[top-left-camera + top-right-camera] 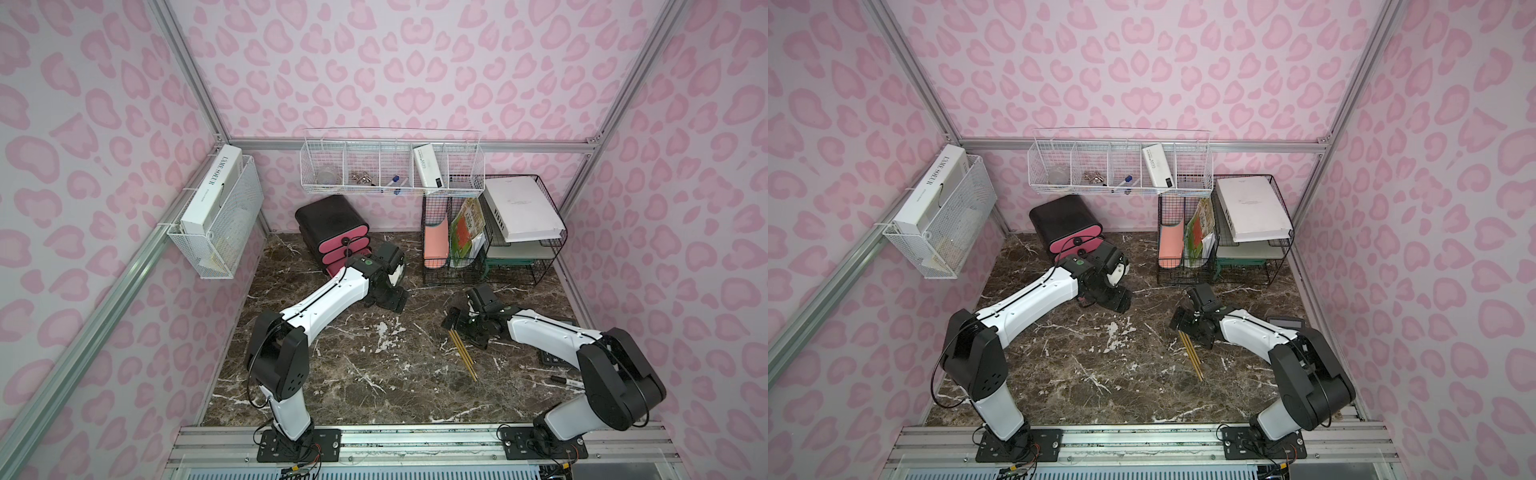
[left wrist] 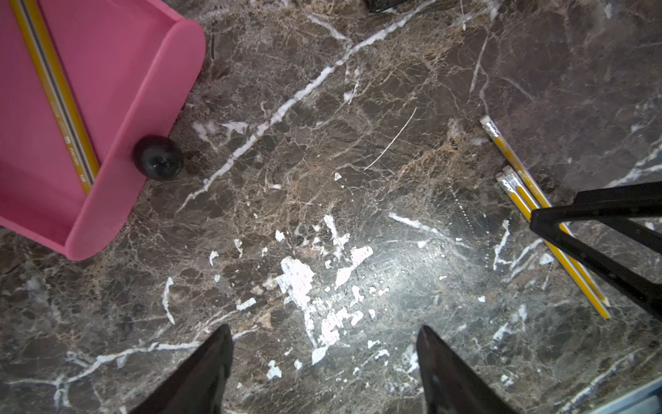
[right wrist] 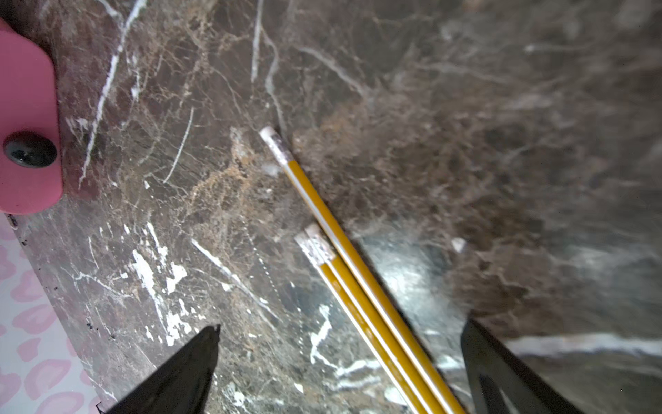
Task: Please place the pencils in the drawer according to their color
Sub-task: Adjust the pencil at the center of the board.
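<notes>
Three yellow pencils (image 1: 462, 353) (image 1: 1192, 352) lie side by side on the marble table. My right gripper (image 3: 342, 325) (image 1: 460, 323) hangs open over their eraser halves; the pencils (image 3: 361, 290) pass between its jaws, close to one finger. The black drawer cabinet (image 1: 328, 218) (image 1: 1063, 220) stands at the back left. In the left wrist view one pink drawer (image 2: 143, 71) is pulled out, with a yellow pencil (image 2: 53, 89) inside. My left gripper (image 2: 324, 329) (image 1: 386, 297) is open and empty over bare table beside that drawer.
A black wire-mesh file rack (image 1: 490, 249) with folders and books stands at the back right. A white wire basket (image 1: 390, 183) hangs on the back wall and another (image 1: 224, 224) on the left wall. A marker (image 1: 565, 380) lies under the right arm.
</notes>
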`<state>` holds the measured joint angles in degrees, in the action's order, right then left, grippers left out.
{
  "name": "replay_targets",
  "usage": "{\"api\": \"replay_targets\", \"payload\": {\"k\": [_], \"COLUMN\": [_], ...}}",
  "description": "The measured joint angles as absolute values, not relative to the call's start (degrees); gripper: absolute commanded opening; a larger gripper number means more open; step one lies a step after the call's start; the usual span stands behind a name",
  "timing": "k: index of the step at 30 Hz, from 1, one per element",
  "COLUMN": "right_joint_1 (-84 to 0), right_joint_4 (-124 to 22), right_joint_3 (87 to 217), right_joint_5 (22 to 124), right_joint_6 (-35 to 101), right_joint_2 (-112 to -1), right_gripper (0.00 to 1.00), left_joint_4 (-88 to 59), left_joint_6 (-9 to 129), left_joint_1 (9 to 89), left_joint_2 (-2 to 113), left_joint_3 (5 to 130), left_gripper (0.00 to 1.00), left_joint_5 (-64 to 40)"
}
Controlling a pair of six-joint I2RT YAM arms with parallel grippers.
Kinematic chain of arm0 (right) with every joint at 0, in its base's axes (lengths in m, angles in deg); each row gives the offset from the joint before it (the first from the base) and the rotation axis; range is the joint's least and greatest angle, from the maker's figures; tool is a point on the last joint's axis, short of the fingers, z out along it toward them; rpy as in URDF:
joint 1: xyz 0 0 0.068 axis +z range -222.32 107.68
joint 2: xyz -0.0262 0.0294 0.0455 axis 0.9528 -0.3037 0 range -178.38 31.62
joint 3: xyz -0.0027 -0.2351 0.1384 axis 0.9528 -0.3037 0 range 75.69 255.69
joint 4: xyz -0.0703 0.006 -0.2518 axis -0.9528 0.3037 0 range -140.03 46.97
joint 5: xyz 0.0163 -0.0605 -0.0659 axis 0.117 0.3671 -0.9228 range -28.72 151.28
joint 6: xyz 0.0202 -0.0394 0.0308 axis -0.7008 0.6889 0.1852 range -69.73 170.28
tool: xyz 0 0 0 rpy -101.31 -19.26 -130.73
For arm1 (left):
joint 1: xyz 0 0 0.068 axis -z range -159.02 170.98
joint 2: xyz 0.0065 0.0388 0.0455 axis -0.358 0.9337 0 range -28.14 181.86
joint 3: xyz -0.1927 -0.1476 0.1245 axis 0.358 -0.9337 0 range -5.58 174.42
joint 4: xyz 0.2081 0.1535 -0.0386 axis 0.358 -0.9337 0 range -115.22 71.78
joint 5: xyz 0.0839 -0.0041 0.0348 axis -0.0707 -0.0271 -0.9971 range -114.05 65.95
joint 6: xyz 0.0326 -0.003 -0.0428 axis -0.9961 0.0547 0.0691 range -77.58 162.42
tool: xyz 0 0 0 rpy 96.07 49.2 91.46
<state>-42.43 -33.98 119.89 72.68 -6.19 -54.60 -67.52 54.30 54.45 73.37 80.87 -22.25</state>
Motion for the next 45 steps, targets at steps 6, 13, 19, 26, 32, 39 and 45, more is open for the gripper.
{"api": "replay_targets", "payload": {"k": [6, 13, 19, 26, 32, 39, 45], "right_joint_1": [-42.6, -39.8, -35.3, -30.6, -30.1, -34.4, -43.5], "right_joint_4": [-36.6, -35.4, -35.7, -37.0, -35.6, -35.2, -34.1], "right_joint_3": [114.5, 112.9, 114.4, 118.6, 123.0, 122.3, 117.4], "right_joint_5": [73.8, 74.6, 76.3, 80.1, 80.6, 79.9, 78.9], "right_joint_6": [-4.3, -3.5, -4.6, -6.7, -6.8, -6.4, -6.1], "right_joint_2": [-49.7, -47.5, -49.5, -54.4, -57.2, -50.7, -42.0], "right_gripper": [0.98, 0.98, 0.98, 0.98, 0.98, 0.98, 0.98], "left_joint_4": [-67.5, -67.2, -66.9, -66.9, -67.2, -68.1, -68.8], "left_joint_6": [55.8, 57.1, 57.8, 58.8, 59.2, 60.5, 62.0], "left_joint_1": [54.5, 54.5, 54.5, 54.4, 54.5, 54.4, 55.5], "left_joint_2": [73.3, 73.7, 74.3, 74.3, 74.3, 74.1, 74.1], "left_joint_3": [80.9, 81.6, 81.8, 82.1, 82.8, 83.3, 82.5], "left_gripper": [0.81, 0.81, 0.81, 0.81, 0.81, 0.82, 0.83], "left_joint_5": [-20.7, -19.8, -19.1, -19.0, -19.5, -19.8, -18.7]}}
